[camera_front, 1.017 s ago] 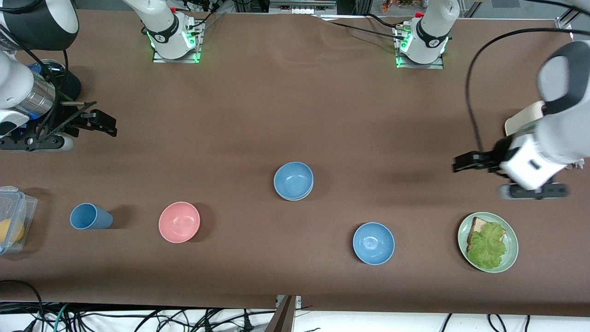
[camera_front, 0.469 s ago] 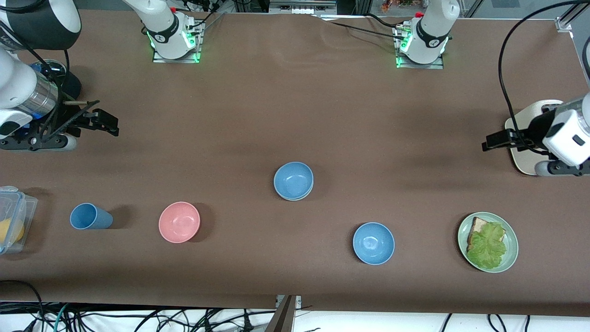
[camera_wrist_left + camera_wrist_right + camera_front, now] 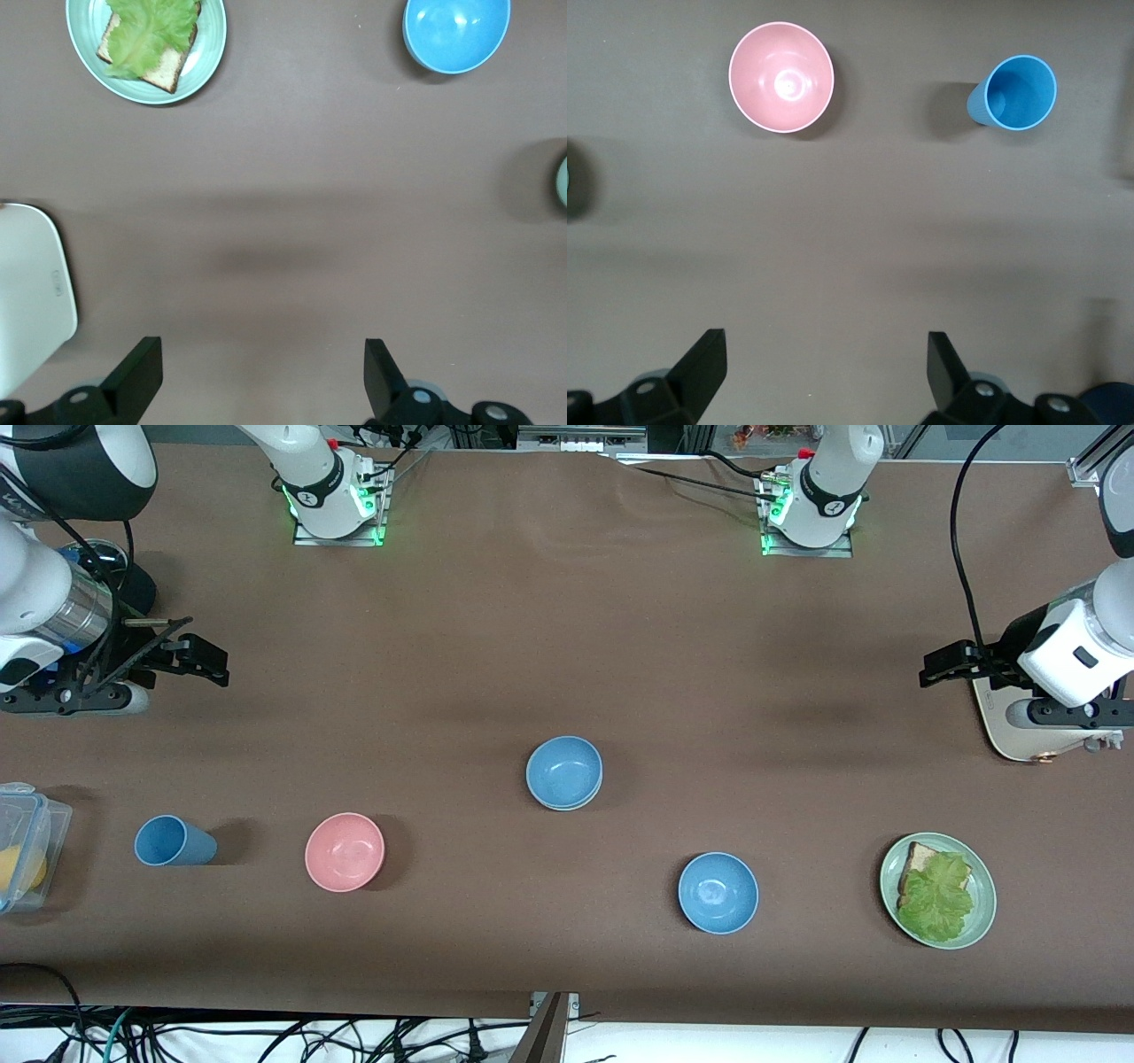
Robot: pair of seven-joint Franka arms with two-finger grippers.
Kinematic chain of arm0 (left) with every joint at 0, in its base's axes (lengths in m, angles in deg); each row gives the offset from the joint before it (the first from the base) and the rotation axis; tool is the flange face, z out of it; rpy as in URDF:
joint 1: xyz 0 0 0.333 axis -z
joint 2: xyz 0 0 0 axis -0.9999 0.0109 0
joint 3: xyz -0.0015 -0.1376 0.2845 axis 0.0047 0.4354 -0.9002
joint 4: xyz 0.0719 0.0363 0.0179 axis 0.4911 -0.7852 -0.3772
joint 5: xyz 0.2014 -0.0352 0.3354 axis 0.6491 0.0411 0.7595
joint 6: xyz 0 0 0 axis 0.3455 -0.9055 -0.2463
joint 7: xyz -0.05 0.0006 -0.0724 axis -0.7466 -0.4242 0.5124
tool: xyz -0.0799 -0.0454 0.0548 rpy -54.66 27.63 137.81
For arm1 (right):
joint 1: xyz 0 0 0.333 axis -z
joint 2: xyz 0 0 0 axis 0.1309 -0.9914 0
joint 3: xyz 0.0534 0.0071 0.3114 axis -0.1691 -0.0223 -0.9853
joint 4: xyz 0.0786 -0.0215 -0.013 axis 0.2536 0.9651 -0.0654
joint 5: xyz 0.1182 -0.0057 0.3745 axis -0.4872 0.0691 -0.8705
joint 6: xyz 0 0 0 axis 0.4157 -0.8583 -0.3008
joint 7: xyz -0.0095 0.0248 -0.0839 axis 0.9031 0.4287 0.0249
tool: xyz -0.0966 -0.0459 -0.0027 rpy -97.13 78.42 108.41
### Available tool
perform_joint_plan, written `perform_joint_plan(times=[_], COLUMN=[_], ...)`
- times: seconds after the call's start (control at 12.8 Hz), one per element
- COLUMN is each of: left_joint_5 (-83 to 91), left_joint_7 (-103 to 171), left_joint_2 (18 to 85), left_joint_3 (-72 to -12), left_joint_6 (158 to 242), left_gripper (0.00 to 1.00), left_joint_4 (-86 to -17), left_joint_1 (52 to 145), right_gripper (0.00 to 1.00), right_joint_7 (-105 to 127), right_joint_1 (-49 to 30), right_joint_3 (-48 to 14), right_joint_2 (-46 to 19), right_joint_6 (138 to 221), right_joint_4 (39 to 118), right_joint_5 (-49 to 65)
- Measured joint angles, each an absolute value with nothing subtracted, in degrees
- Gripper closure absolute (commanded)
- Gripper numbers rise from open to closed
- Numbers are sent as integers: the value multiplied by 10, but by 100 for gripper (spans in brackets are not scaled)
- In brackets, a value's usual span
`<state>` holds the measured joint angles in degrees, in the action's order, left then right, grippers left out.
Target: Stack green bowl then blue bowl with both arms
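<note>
The dull steel-blue bowl [image 3: 564,771] sits nested in the green bowl, of which only a pale rim [image 3: 561,807] shows under it, at the table's middle. A sliver of that stack shows at the edge of the left wrist view [image 3: 563,181]. My left gripper [image 3: 928,668] [image 3: 261,354] is open and empty over bare table at the left arm's end, well apart from the stack. My right gripper [image 3: 221,670] [image 3: 824,345] is open and empty over bare table at the right arm's end.
A brighter sky-blue bowl [image 3: 718,892] [image 3: 456,34], a pink bowl [image 3: 345,851] [image 3: 780,77] and a blue cup [image 3: 173,841] [image 3: 1014,92] lie nearer the camera. A green plate [image 3: 982,921] [image 3: 209,53] holds bread and lettuce. A cream board [image 3: 1005,731] lies under the left arm. A clear box [image 3: 35,828] is by the cup.
My left arm has swung away from beside the plate, out toward its end of the table and over the cream board. The right arm has hardly moved. The bowls stay put.
</note>
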<state>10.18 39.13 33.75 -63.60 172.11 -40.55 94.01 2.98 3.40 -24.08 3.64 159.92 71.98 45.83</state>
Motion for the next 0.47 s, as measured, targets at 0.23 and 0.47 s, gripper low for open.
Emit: perform_joint_plan(times=[0.23, 0.47], left_joint_5=[109, 109], left_joint_7=[391, 391], left_joint_2=[339, 344], left_joint_3=[-630, -631], left_joint_6=[1723, 1725], left_gripper=[0, 0], left_joint_4=[-406, -399], left_joint_1=[940, 939], right_gripper=[0, 0], right_joint_7=[31, 38], right_joint_1=[34, 34], right_joint_3=[-241, -241], right_joint_2=[36, 36], right_joint_6=[1599, 1600], right_joint_4=[720, 720], right_joint_5=[458, 458])
